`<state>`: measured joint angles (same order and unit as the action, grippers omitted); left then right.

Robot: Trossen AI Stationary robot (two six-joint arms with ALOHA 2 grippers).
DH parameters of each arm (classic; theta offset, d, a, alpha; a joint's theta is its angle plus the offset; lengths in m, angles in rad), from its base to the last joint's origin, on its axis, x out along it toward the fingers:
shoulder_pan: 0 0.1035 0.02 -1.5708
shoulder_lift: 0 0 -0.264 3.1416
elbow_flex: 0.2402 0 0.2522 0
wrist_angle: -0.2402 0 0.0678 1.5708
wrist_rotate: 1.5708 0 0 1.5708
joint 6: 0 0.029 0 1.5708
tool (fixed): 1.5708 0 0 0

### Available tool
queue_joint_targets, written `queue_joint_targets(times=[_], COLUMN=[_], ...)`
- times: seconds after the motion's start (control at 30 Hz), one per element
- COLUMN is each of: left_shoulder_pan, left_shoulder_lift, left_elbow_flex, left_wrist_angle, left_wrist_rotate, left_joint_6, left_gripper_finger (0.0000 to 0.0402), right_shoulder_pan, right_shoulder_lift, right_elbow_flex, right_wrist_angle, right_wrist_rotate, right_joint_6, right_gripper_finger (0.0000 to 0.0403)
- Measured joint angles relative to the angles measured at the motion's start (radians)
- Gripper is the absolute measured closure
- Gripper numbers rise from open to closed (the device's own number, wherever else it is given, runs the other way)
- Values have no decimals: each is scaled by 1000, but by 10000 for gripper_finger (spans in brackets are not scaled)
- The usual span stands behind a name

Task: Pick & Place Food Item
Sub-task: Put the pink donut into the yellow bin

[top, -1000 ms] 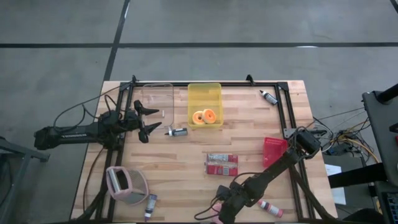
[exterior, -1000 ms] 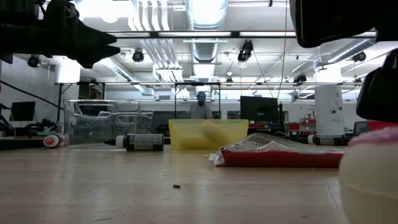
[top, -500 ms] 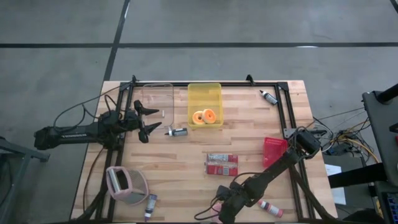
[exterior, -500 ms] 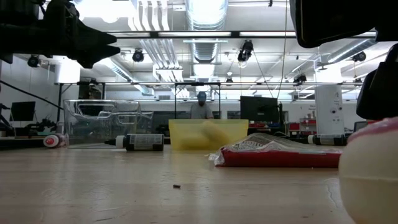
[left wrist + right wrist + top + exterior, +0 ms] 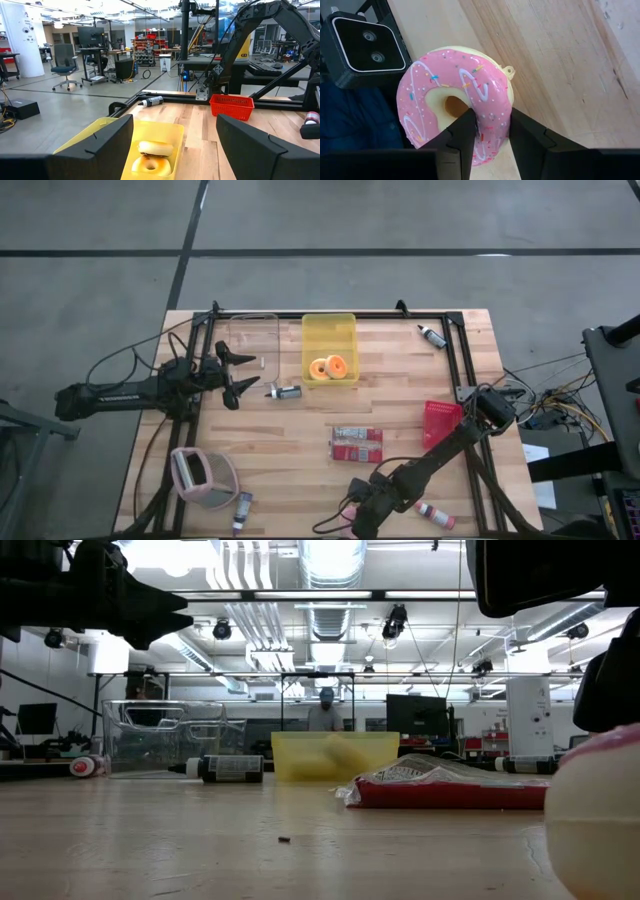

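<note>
The pink-iced donut (image 5: 457, 107) with sprinkles lies at the near edge of the wooden table (image 5: 400, 395), close beside a small black camera box (image 5: 367, 45). The right gripper (image 5: 492, 135) is pinching one side of its ring: one finger goes into the hole, the other presses on the outer rim, so the jaws are narrow and hold the donut. In the low view the donut (image 5: 595, 820) fills the right corner, very near to the lens.

The left arm waits at the far left part of the table, and the left gripper (image 5: 232, 375) hangs there with its jaws wide and nothing between them, beside the clear plastic container (image 5: 252, 343).

The yellow bin (image 5: 329, 348) stands at the far middle of the table and holds two orange donuts (image 5: 328, 367). A red basket (image 5: 441, 420) sits toward the right side. A pink-rimmed object (image 5: 205, 478) lies at the near left corner. A flat red and white packet (image 5: 357, 443) rests near the middle, between the bin and the right gripper. Small bottles lie here and there: one (image 5: 284, 391) just beside the left gripper, one (image 5: 432, 335) at the far right, one (image 5: 435, 515) near the right gripper and one (image 5: 242, 510) at the near left.

A person (image 5: 323, 712) stands in the room behind the table.
</note>
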<state>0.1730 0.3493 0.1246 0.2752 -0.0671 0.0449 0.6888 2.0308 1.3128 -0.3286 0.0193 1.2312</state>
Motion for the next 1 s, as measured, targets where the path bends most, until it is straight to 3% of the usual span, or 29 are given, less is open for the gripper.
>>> queue_joint_targets(times=[0.67, 1.0], left_shoulder_pan=[0, 0], left_shoulder_lift=[0, 0], left_elbow_flex=[0, 0], left_wrist_angle=[0, 0], left_wrist_rotate=[0, 0], left_joint_6=[0, 0], left_gripper_finger=[111, 111], right_shoulder_pan=[-10, -14], right_shoulder_lift=[-17, -91], right_elbow_flex=[81, 123], right_wrist_angle=[-169, -276], right_wrist_rotate=[13, 146], right_joint_6=[-22, -103], right_gripper_finger=[310, 327])
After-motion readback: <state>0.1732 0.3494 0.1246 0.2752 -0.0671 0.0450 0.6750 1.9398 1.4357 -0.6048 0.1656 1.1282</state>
